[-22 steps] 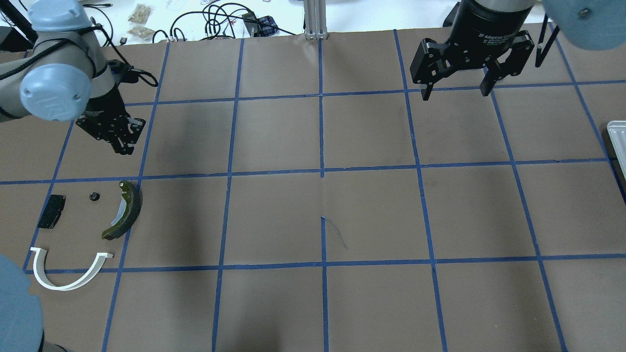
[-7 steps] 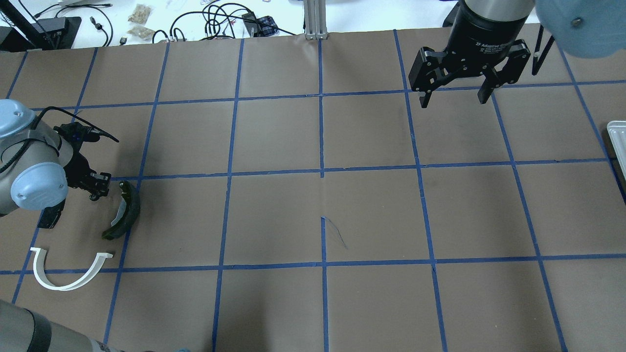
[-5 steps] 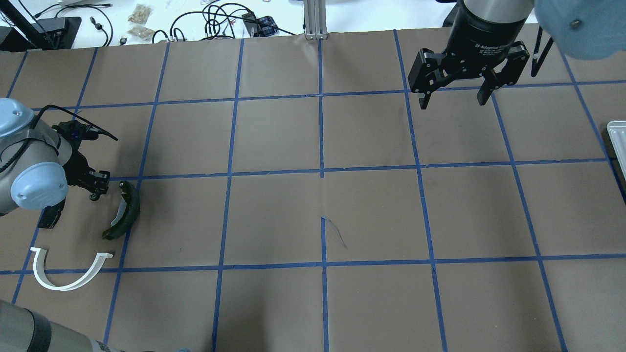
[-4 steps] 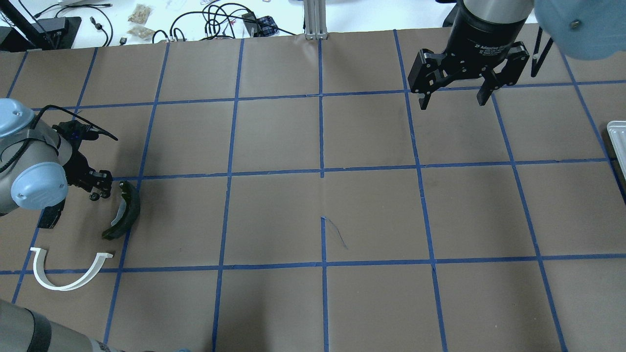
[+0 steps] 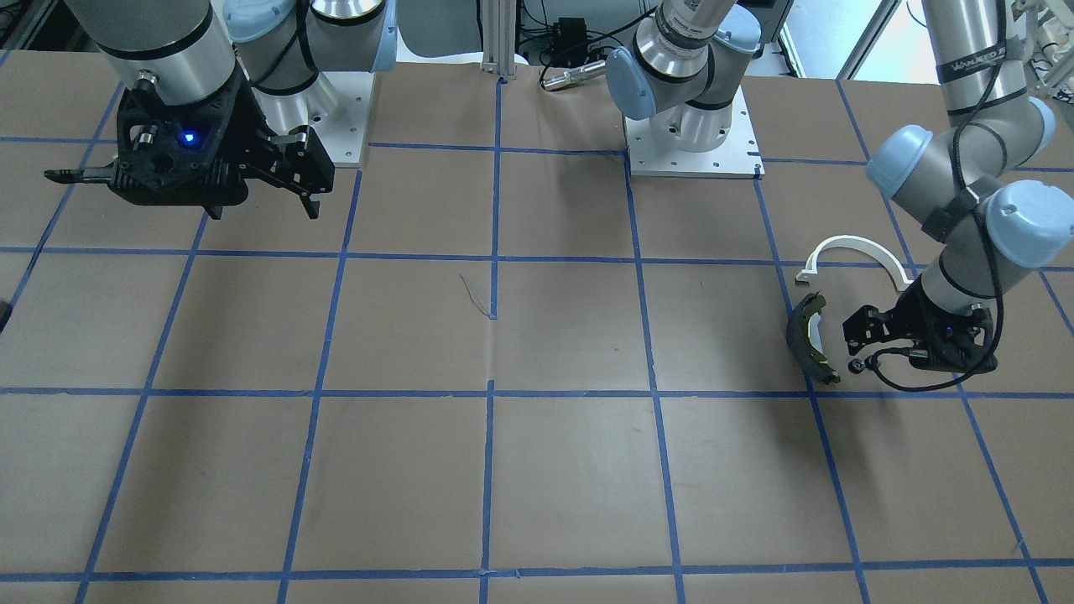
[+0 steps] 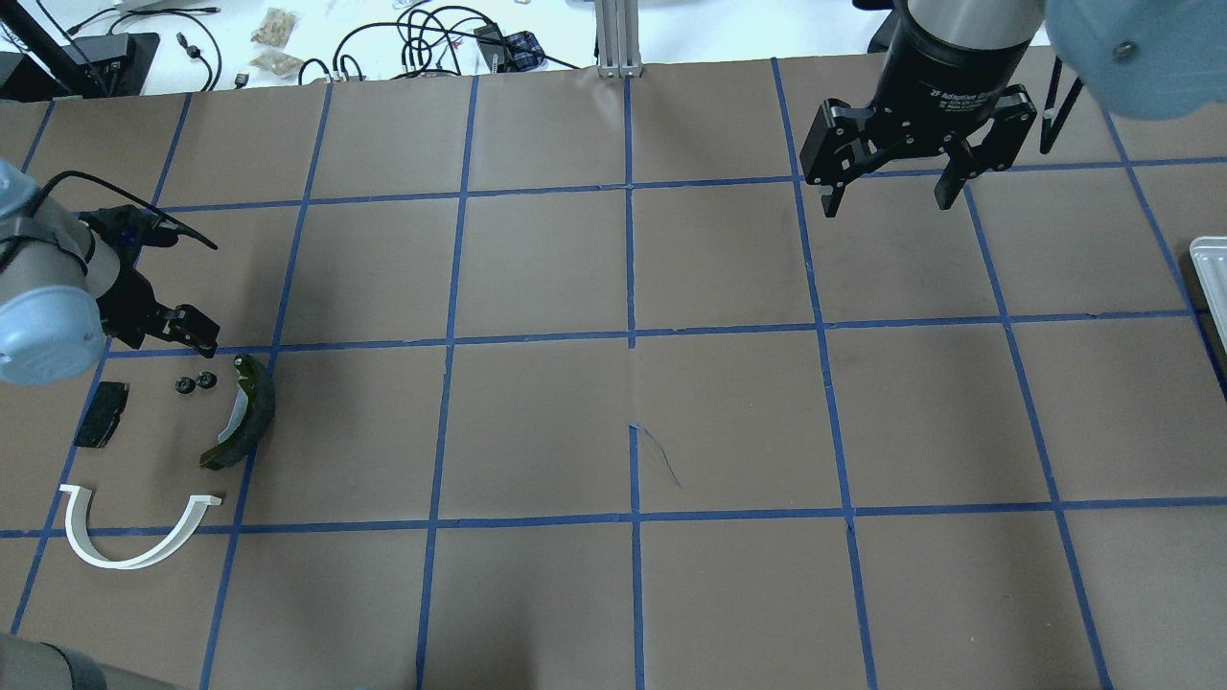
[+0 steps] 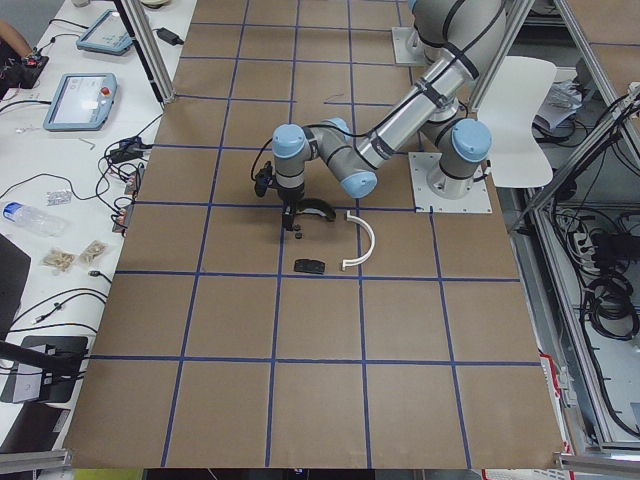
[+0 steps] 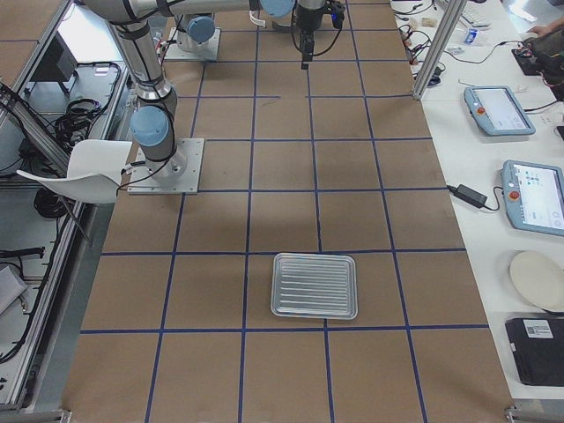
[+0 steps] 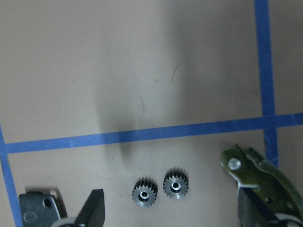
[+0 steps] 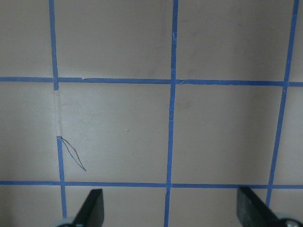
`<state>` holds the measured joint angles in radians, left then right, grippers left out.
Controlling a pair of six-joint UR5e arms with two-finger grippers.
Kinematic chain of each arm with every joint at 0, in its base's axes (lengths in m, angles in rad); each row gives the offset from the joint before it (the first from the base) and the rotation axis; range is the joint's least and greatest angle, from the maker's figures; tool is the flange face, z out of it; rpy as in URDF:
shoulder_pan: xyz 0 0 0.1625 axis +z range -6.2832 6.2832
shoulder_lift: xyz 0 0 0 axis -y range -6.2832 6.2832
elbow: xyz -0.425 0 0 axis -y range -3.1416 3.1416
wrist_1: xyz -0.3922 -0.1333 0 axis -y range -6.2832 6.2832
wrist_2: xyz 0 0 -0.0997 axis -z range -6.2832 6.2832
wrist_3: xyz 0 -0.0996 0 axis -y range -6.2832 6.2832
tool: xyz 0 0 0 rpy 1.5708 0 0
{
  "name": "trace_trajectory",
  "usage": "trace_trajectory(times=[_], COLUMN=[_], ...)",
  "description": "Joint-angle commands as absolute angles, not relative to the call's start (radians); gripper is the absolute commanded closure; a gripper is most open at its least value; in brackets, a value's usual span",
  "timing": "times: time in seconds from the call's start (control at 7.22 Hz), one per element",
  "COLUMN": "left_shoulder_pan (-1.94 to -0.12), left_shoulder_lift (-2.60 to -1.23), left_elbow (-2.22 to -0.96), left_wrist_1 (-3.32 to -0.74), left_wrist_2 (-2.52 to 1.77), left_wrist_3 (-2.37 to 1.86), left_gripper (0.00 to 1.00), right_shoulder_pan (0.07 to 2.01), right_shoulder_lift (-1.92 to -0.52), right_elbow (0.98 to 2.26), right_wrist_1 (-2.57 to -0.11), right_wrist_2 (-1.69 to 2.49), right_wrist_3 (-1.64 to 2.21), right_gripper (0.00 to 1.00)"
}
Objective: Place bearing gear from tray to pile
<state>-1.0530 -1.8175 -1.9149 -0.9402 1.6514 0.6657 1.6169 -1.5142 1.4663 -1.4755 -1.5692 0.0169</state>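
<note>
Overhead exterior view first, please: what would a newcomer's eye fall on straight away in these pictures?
Probably the two small gears, lying side by side on the brown paper between the black pad and the dark brake shoe, with the white arch nearer the robot. The left gripper hovers open close by them, while the right gripper hangs open far off on the table's other side.

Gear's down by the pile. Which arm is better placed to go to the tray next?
Right. The right end effector hangs open on the tray's half of the table. The left end effector, also open, is over the gears at the opposite end. The tray looks empty, though.
</note>
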Motion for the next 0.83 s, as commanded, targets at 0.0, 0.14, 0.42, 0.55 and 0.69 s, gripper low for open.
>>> trace_trajectory(times=[0.0, 0.14, 0.42, 0.55, 0.69], left_shoulder_pan=[-1.130, -1.188, -1.351, -1.449, -1.550], left_shoulder_lift=[-1.674, -1.613, -1.525, -1.516, -1.528], left_elbow=[-1.745, -1.676, -1.628, -1.631, -1.631], left_wrist_1=[-1.346, -1.491, -1.545, -1.545, -1.534], left_wrist_2=[1.647, 1.643, 1.643, 1.649, 1.654], left_wrist_3=[0.573, 0.458, 0.369, 0.153, -0.036], left_gripper=[0.00, 0.00, 0.00, 0.00, 0.00], right_shoulder_pan=[1.617, 1.617, 1.617, 1.615, 1.615], right_shoulder_lift=[-1.514, -1.514, -1.514, -1.514, -1.514], right_elbow=[1.466, 1.466, 1.466, 1.466, 1.466], right_wrist_1=[-1.476, -1.476, -1.476, -1.476, -1.476], right_wrist_2=[-1.569, -1.569, -1.569, -1.571, -1.571], right_wrist_3=[0.017, 0.017, 0.017, 0.017, 0.018], right_gripper=[0.00, 0.00, 0.00, 0.00, 0.00])
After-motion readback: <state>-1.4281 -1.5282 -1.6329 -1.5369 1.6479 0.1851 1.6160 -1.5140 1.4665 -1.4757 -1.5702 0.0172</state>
